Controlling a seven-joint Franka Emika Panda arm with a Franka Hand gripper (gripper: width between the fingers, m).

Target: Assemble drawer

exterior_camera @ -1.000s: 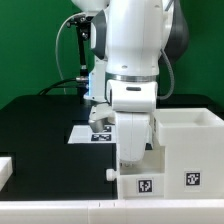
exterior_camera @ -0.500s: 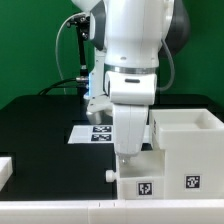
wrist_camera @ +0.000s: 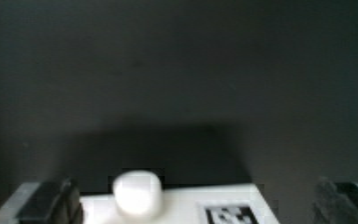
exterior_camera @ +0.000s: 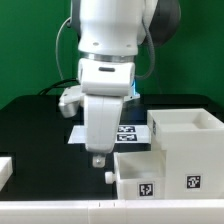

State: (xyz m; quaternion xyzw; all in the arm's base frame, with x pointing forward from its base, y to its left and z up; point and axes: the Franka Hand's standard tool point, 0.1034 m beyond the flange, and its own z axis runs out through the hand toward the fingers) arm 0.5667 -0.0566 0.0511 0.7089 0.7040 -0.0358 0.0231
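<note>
The drawer [exterior_camera: 140, 176] is a small white open-top tray with a black-and-white tag on its front. It stands against the larger white tagged box [exterior_camera: 186, 148], on that box's left in the exterior view. A small white knob [exterior_camera: 109, 176] sticks out of the drawer's left side. My gripper [exterior_camera: 97, 158] hangs just left of the drawer, above the black table, touching nothing. In the wrist view the gripper [wrist_camera: 197, 206] is open, its dark fingers [wrist_camera: 43, 200] wide apart. The knob [wrist_camera: 139, 193] and the drawer's tagged face [wrist_camera: 229, 213] lie between them, blurred.
The marker board [exterior_camera: 128, 132] lies flat on the black table [exterior_camera: 40, 135] behind the arm. A white part [exterior_camera: 5, 170] sits at the exterior view's far left edge. The table's pale front edge runs just in front of the drawer and the box.
The arm has swung to the exterior view's left, from over the drawer to beside its knob side. The drawer and the box have moved slightly toward the table's front edge.
</note>
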